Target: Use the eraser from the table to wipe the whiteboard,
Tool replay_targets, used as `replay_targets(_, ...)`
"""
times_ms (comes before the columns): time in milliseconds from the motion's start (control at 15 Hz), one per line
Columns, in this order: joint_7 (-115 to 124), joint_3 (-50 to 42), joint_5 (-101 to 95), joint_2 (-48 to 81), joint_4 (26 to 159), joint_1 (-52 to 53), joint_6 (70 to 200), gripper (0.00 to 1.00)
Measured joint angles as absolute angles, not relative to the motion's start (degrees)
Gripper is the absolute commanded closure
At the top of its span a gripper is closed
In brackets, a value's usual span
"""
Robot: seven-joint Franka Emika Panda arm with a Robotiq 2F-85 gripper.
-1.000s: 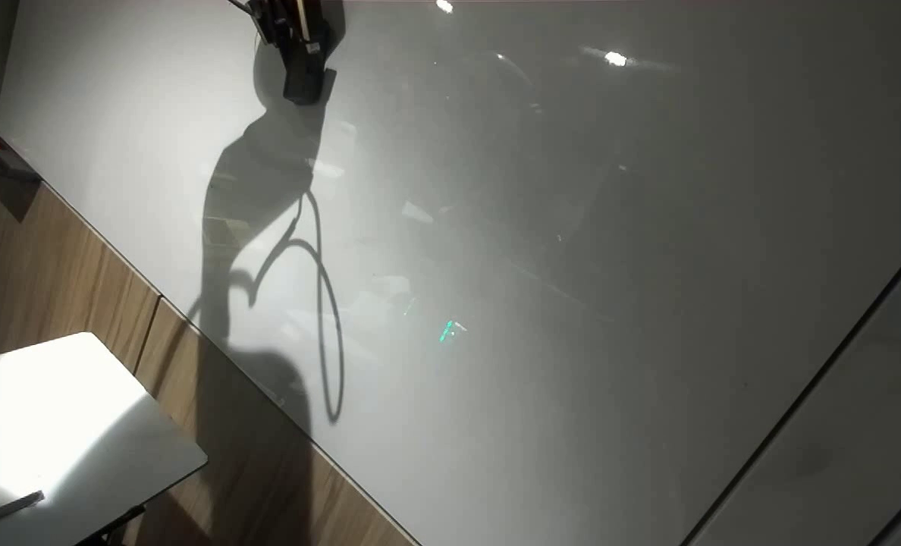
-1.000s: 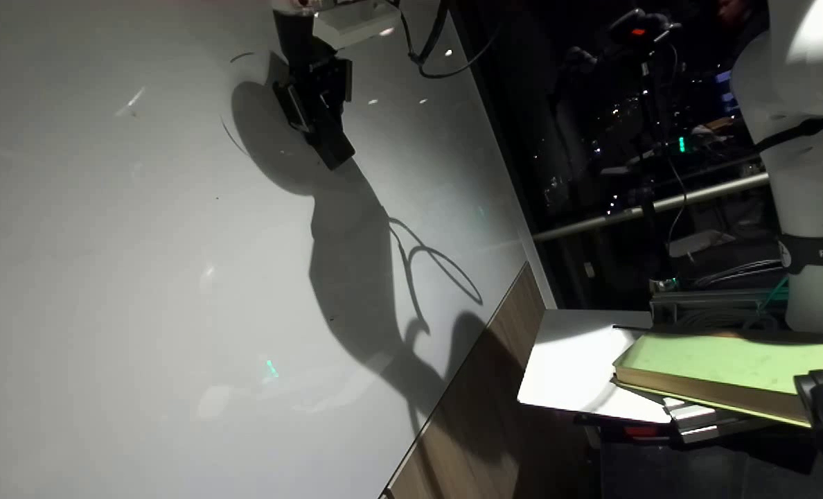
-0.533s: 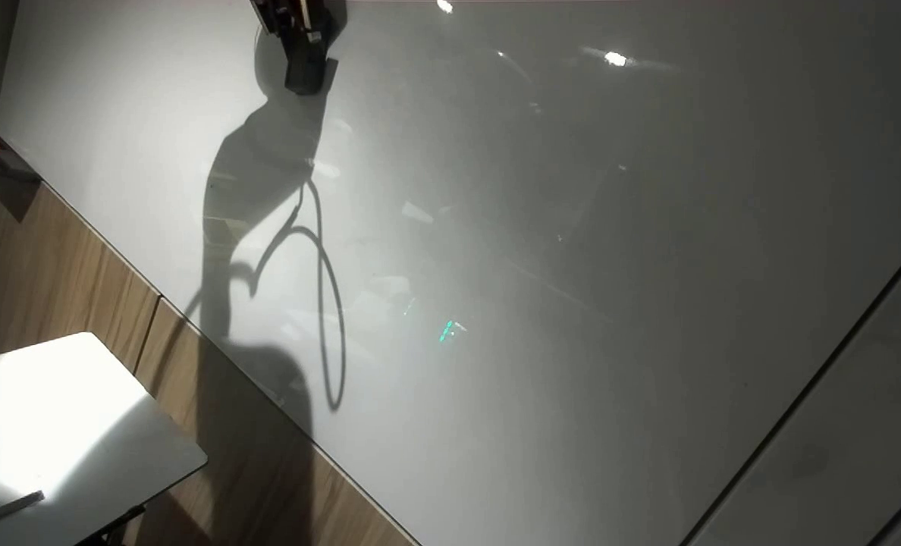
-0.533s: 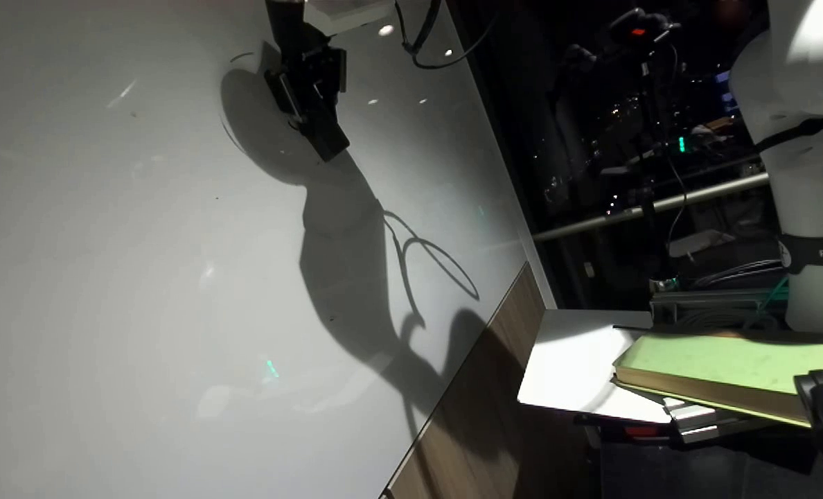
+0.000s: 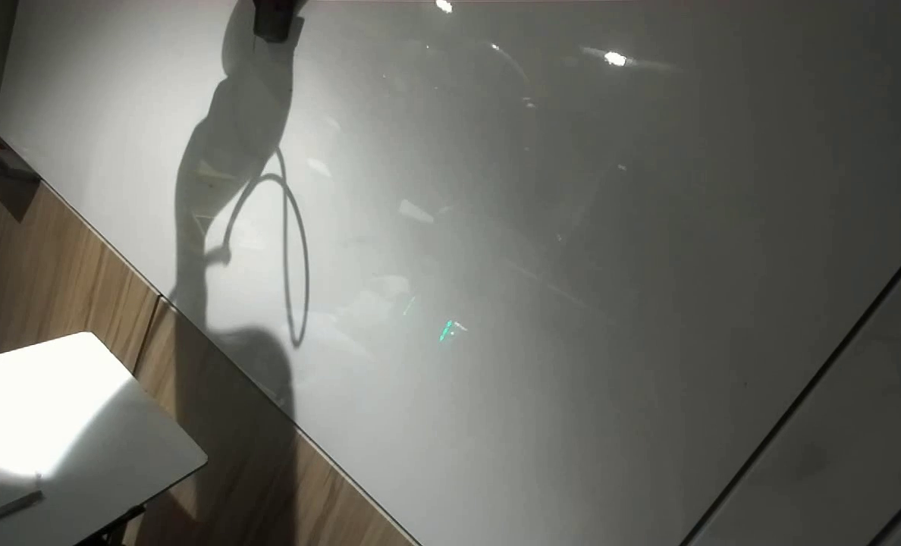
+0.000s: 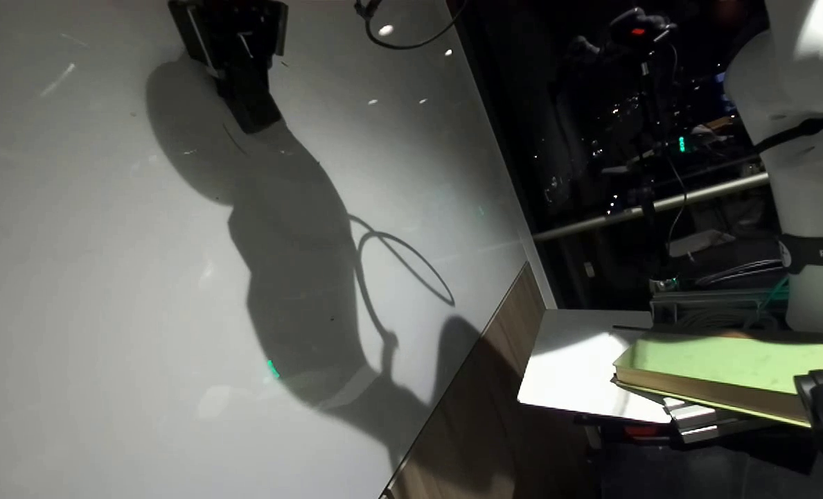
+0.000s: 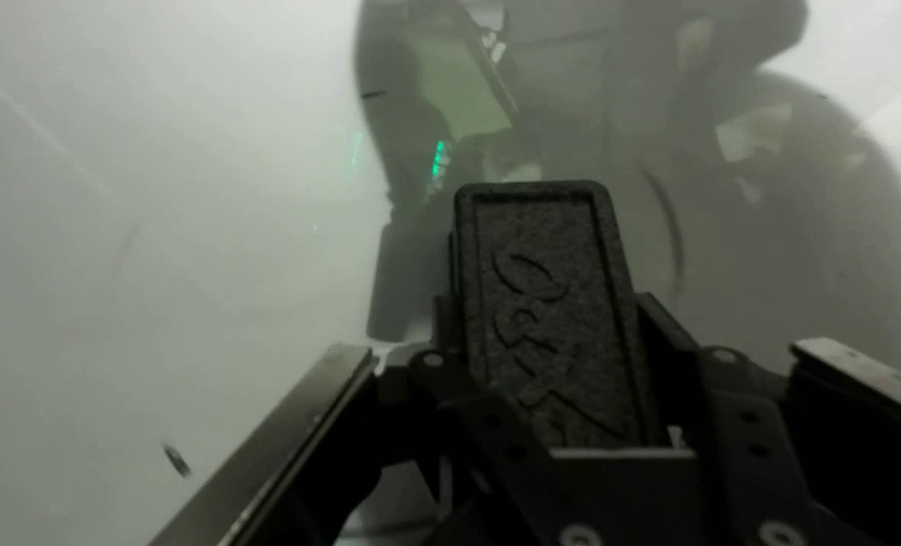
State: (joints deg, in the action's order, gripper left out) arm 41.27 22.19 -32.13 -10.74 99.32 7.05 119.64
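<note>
Hard shadow (image 5: 230, 136) crosses whiteboard (image 5: 534, 265), glare spots (image 5: 615, 58) on its surface; table (image 5: 48, 409) partly blown out; background (image 6: 543, 111) near black; wrist view hazy.

White arm (image 6: 806, 187), dark band (image 6: 817, 252) lettered "FRAN" — black claw (image 7: 547, 322), grey screws (image 7: 723, 355).

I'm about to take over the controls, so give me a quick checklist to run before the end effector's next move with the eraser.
1. Grip on the eraser: ok; the end effector is closed on it.
2. Eraser clear of the table: ok; it is up in front of the whiteboard.
3. Eraser pressed against the whiteboard: cannot tell; its far side is hidden.
4. Eraser covering the curved dark line: not ok; the line shows beside it in the wrist view.
5. Eraser clear of the black cable: ok; the loop hangs apart from it in an exterior view.
</note>
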Motion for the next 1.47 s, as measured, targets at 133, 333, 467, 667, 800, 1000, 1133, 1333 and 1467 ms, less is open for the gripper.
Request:
replay_targets(133, 42.8, 23.8, -32.9, -8.4, 96.2, 8.5, 119.6, 0.69)
replay_targets(333, 44.7, 25.0, -34.4, -4.9, 92.5, 11.2, 119.6, 0.69)
replay_targets(467, 45.7, 25.1, -35.3, -3.0, 91.0, 12.9, 119.7, 0.69)
replay_targets(667, 45.9, 24.5, -36.3, -1.3, 90.6, 14.2, 119.8, 0.69)
replay_targets(800, 45.9, 23.8, -36.5, -1.0, 91.2, 14.4, 120.2, 0.69)
replay_targets(1000, 45.6, 22.5, -36.5, -2.1, 93.5, 14.5, 120.7, 0.69)
replay_targets(1133, 45.3, 21.4, -36.5, -3.2, 95.3, 14.5, 120.7, 0.69)
replay_targets(1333, 44.8, 19.7, -36.5, -5.1, 97.9, 14.4, 120.7, 0.69)
replay_targets(1467, 44.4, 18.7, -36.5, -6.6, 99.6, 13.9, 120.7, 0.69)
